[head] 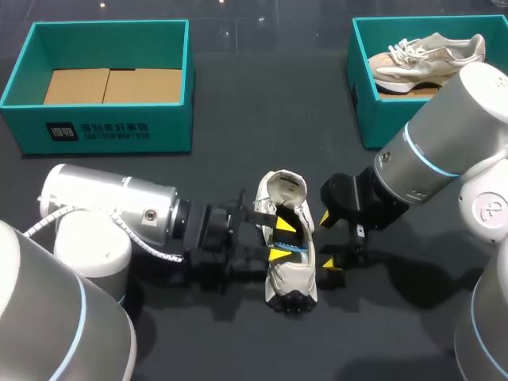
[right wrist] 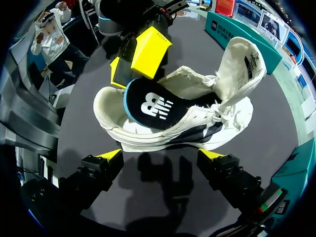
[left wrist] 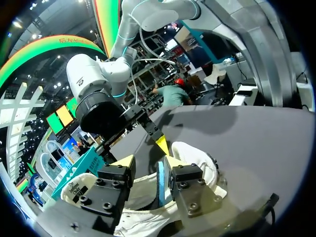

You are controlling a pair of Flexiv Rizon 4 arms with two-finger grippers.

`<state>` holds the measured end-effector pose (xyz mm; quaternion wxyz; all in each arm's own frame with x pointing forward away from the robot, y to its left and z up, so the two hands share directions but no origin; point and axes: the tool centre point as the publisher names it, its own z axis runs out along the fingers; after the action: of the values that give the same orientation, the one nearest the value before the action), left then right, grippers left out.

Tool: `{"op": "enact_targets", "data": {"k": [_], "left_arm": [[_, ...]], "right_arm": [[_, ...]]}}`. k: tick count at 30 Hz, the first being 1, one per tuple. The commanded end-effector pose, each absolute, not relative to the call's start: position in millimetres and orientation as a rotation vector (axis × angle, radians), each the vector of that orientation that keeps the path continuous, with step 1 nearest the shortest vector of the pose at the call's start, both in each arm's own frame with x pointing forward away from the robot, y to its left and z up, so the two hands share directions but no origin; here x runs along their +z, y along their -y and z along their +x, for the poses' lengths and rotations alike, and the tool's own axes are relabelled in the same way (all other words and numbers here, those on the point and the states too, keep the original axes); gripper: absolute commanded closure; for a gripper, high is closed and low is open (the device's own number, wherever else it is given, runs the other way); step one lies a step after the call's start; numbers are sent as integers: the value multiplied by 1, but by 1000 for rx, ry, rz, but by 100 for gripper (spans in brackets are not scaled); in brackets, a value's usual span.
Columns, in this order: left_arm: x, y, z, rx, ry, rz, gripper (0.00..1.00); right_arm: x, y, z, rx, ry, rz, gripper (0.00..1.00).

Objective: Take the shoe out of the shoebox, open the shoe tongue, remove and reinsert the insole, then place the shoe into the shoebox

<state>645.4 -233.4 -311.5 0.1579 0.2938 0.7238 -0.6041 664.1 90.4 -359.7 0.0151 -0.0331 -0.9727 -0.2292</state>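
From above, the shoe [head: 292, 278] stands on the dark table [head: 238, 103] out of both boxes, between the two grippers. Its tongue [head: 284, 186] is folded back off the opening. The left gripper [head: 282, 240] sits over that opening with its jaws apart, both yellow tips above the inside of the shoe. The right gripper [head: 329, 248] is just beside the shoe on the other side, jaws wide open and holding nothing. Well beyond both pairs of jaws are the left box [head: 111, 131], lined with cardboard, and the right box [head: 367, 111], which has a second shoe [head: 429, 55] in it. From the left wrist, the left gripper [left wrist: 147, 168] reaches into the shoe [left wrist: 197, 153]. The blue edge of the insole [left wrist: 160, 182] runs between its jaws, close against one of them, and white lining fills the rest of the gap. From the right wrist, the right gripper [right wrist: 162, 155] has only bare table between its spread jaws, and the shoe [right wrist: 148, 138] lies just ahead of them without touching. The dark insole [right wrist: 153, 106] shows in the opening, its heel end raised under the left arm's yellow tips. The tongue [right wrist: 242, 61] stands up at the far end.
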Motion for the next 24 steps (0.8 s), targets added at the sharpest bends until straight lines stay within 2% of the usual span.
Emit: {"op": "enact_targets", "data": {"k": [1, 12, 24], "left_arm": [[-306, 232, 649, -1715, -2123, 908, 63], [-298, 205, 643, -1561, -2255, 1099, 62], [-281, 170, 653, -1431, -2359, 1246, 64]], "right_arm": [[-350, -77, 659, -699, 3034, -118, 0], [-329, -25, 652, -613, 3047, -183, 0], [-316, 5, 651, -573, 3056, -210, 0]]}}
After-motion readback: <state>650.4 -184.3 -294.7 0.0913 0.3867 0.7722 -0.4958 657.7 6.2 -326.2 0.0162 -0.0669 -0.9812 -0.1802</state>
